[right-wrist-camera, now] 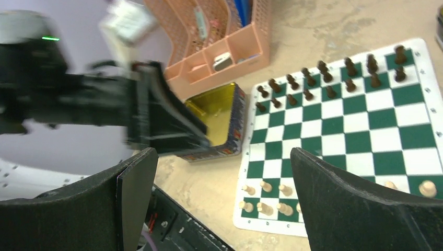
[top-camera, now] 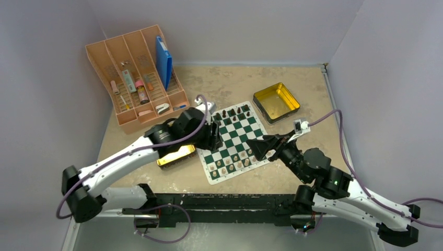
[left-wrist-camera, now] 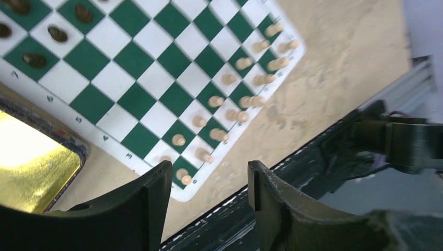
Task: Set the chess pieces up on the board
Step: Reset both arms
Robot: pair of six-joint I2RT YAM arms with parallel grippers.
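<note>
Top view: left arm (top-camera: 130, 154) covers part of gold tin (top-camera: 176, 157) and board (top-camera: 237, 137) left side; chess pieces (top-camera: 232, 162) too small to identify. Right wrist view: that arm blurred.

left hand (top-camera: 215, 139) and right hand (top-camera: 254, 149) both held open, near each other.

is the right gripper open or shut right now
Open. In the right wrist view the right gripper has its fingers spread wide, the board showing through the gap and nothing held between them.
</note>
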